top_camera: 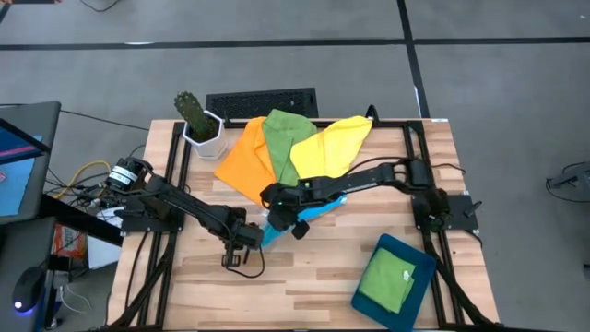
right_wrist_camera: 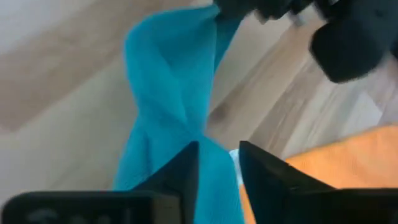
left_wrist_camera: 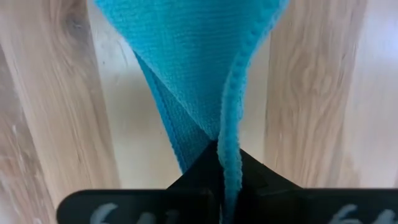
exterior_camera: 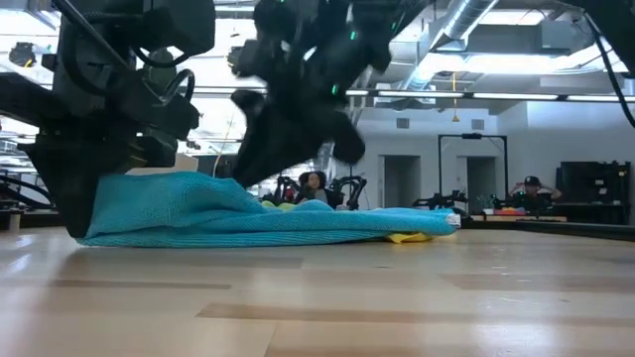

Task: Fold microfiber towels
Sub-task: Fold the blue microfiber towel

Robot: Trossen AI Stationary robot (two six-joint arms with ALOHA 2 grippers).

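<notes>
The bright blue towel lies crumpled at the table's middle; in the low view most of it rests on the wood. My left gripper is shut on its left end. My right gripper is opening above it a little farther right. The orange towel, a green towel and the yellow towel lie overlapped at the table's far side. A second green towel lies folded in the teal tray. My left gripper pinches a hemmed corner of the blue towel between its two fingers. The cloth fans out from the fingers, its left end raised off the wood. My right gripper holds nothing, its two fingers parted above the blue towel; the cloth twists away toward my left gripper.
A potted cactus stands at the far left corner, with a black keyboard behind the table's far edge. Bare wood lies along the near edge.
</notes>
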